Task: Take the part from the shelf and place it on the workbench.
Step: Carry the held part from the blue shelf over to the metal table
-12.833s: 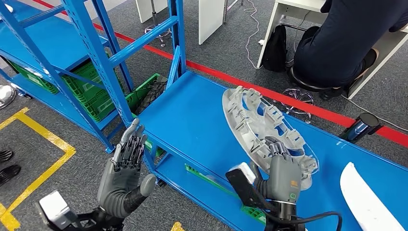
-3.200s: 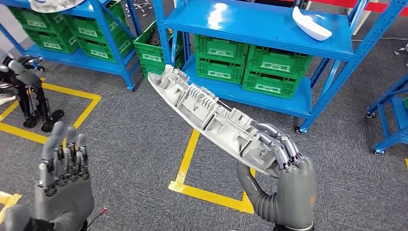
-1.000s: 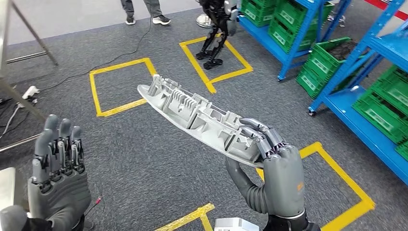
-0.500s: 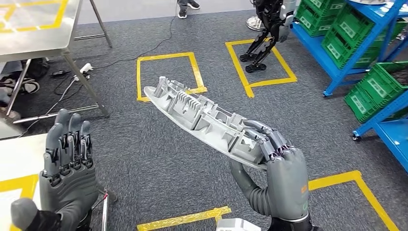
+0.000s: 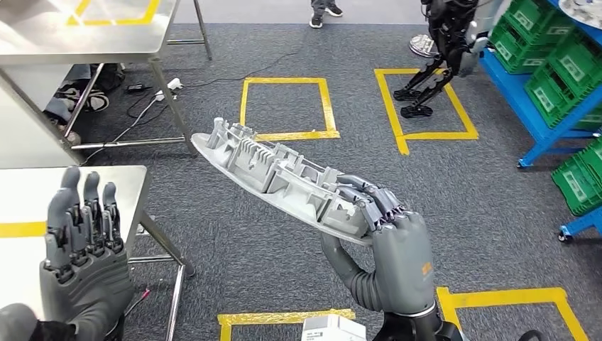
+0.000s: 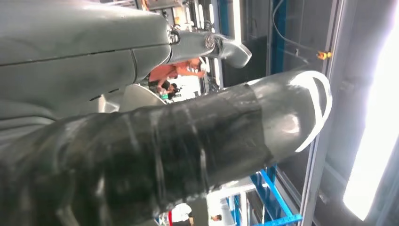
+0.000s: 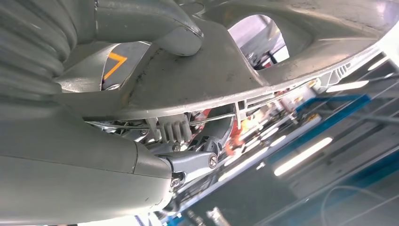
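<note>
Part (image 5: 284,181) off shelf, gripped in right hand (image 5: 397,249) | left hand (image 5: 85,263) empty, fingers apart | workbench (image 5: 21,192) probably lower-left, placing remains

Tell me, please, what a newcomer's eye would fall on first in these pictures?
First the grey part, held up tilted in mid-picture by the right hand, ribs upward. Then the left hand, raised and holding nothing, in front of the steel workbench at lower left.
</note>
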{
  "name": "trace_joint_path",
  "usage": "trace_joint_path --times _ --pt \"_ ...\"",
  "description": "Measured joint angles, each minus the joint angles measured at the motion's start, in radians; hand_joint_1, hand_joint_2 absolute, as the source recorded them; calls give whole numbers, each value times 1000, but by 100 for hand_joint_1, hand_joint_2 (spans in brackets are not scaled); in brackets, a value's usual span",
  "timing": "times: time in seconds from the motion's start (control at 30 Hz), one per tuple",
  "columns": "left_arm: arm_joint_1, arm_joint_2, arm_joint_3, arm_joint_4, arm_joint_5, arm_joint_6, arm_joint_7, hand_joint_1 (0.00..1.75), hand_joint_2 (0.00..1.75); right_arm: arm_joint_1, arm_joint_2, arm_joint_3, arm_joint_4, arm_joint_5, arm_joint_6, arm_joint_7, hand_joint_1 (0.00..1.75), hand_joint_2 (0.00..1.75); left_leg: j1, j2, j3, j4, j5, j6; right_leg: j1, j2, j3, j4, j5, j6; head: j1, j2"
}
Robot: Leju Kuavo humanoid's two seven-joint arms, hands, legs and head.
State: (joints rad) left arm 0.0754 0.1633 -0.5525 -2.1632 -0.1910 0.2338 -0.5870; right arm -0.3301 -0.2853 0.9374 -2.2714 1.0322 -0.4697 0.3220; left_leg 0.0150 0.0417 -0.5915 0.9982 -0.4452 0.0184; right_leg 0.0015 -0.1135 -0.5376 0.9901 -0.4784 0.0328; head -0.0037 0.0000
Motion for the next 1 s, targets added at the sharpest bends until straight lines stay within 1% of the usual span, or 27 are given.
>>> trace_joint_path --times 0.03,0.1,0.17,0.2,0.23,0.27,0.3,0.33,0.37,0.4,0.43,0.47,0.5,0.53,0.57,0.6,0.63,0.67,0.7,0.73,0.77,0.83,0.87,0.9,0.93,0.97,1.0 --pt "0 0 -1 0 0 0 0 0 0 0 1 0 1 -2 -1 -1 175 175 1 -13 -2 -1 4 6 -3 19 -10 20 -16 6 3 0" --pt "-1 -1 -2 0 -1 1 0 0 0 1 1 0 3 -6 -2 -3 175 175 2 -36 -5 -3 9 15 -8 74 -56 119 -73 12 16 0" --pt "-1 -1 -2 0 -1 2 0 0 0 3 1 0 6 -10 -3 -5 175 175 -2 -64 -9 -3 13 20 -8 97 -115 250 -123 11 26 0" --pt "-1 -1 -2 0 -2 2 0 0 0 4 1 0 8 -12 -3 -5 175 175 -4 -80 -11 -2 14 22 -7 101 -132 283 -125 8 29 0" --pt "-1 -1 -2 1 -3 3 0 0 0 5 1 0 11 -14 -3 -6 175 175 -6 -96 -11 -2 15 23 -5 103 -133 280 -109 3 31 0" --pt "-1 -1 -2 1 -4 3 0 0 0 6 1 0 13 -16 -3 -6 175 175 -7 -111 -11 -2 17 23 -3 111 -117 238 -77 -4 33 0" --pt "-1 -1 -2 1 -5 3 0 0 0 5 1 0 14 -16 -3 -7 175 175 -7 -126 -11 -2 18 22 0 128 -89 171 -38 -13 34 0" --pt "-1 -1 -3 1 -7 3 0 0 0 5 2 0 15 -17 -2 -7 175 175 -7 -139 -13 -2 21 20 2 156 -59 103 -10 -24 34 0" --pt "-1 -1 -4 1 -9 3 1 0 0 3 2 0 15 -19 -2 -8 175 175 -4 -151 -16 -2 24 16 4 181 -32 49 8 -33 33 0" --pt "-1 -1 -5 1 -11 3 1 0 0 1 2 0 15 -22 -1 -9 175 175 -1 -162 -21 -3 28 11 6 199 -16 16 14 -40 35 0" --pt "-1 -2 -6 1 -13 3 1 0 0 -1 3 0 16 -26 -1 -10 175 175 3 -174 -26 -4 33 3 8 203 -8 4 12 -45 36 0" --pt "-1 -1 -8 0 -14 4 1 0 0 -3 3 -1 17 -31 0 -10 175 175 6 -185 -30 -7 39 -4 9 192 -2 -6 16 -48 40 0" --pt "0 -1 -9 0 -15 5 1 0 0 -5 4 -1 18 -37 0 -10 175 175 6 -181 -36 -8 41 -8 7 178 2 -17 22 -49 42 0" --pt "-1 -1 -9 0 -17 6 1 0 0 -8 6 -1 20 -43 1 -11 175 175 3 -161 -44 -1 34 -12 5 164 7 -29 28 -49 39 0" --pt "-1 -1 -10 0 -18 6 1 0 0 -10 9 -2 23 -48 1 -13 175 175 1 -131 -59 27 14 -15 3 149 12 -42 34 -51 34 0" --pt "-1 -1 -10 0 -21 7 2 0 0 -13 12 -1 26 -55 2 -16 175 175 1 -94 -84 76 -14 -19 2 134 14 -48 38 -51 27 0" --pt "-1 0 -10 0 -27 9 3 0 0 -16 15 -1 29 -62 3 -19 175 175 2 -70 -113 140 -47 -26 3 120 14 -49 39 -53 20 0" --pt "-1 0 -10 0 -35 12 6 0 0 -19 18 -1 33 -70 4 -22 175 175 6 -59 -141 203 -73 -33 2 104 12 -48 39 -54 15 0" --pt "0 0 -11 0 -46 17 10 0 0 -22 21 -1 39 -80 6 -26 175 175 9 -53 -159 244 -84 -39 2 89 9 -46 38 -53 12 0" --pt "0 1 -11 -1 -59 22 15 0 0 -25 25 -1 45 -91 7 -30 175 175 13 -49 -159 250 -79 -46 1 74 7 -43 37 -50 8 0" --pt "0 2 -11 -3 -70 28 20 0 0 -30 29 -1 51 -100 7 -35 175 175 17 -41 -138 219 -59 -52 -1 60 4 -39 34 -46 5 0" --pt "-1 5 -11 -13 -84 41 29 0 0 -38 36 0 61 -117 8 -44 175 175 20 5 -61 96 -17 -61 -3 35 0 -24 25 -32 -2 0" --pt "0 6 -11 -20 -86 47 33 0 0 -43 38 -1 65 -123 8 -49 175 175 19 23 -29 48 -7 -57 -2 24 -2 -14 19 -23 -5 0" --pt "0 6 -11 -29 -87 53 36 0 0 -48 40 -1 68 -127 8 -52 175 175 17 36 -10 22 -5 -48 0 15 -3 -6 13 -15 -6 0" --pt "1 7 -10 -37 -90 60 40 0 0 -53 42 -2 72 -131 9 -55 175 175 13 34 -7 16 -8 -36 1 5 -4 -1 10 -8 -5 0" --pt "2 9 -9 -46 -95 68 46 0 0 -59 42 -2 75 -135 11 -57 175 175 13 17 -9 17 -5 -23 1 -7 -4 1 9 -3 -1 0" --pt "3 11 -8 -55 -102 76 54 0 0 -65 42 -3 78 -139 13 -58 175 175 12 5 -13 17 -3 -15 -2 -8 -7 3 7 3 2 0"
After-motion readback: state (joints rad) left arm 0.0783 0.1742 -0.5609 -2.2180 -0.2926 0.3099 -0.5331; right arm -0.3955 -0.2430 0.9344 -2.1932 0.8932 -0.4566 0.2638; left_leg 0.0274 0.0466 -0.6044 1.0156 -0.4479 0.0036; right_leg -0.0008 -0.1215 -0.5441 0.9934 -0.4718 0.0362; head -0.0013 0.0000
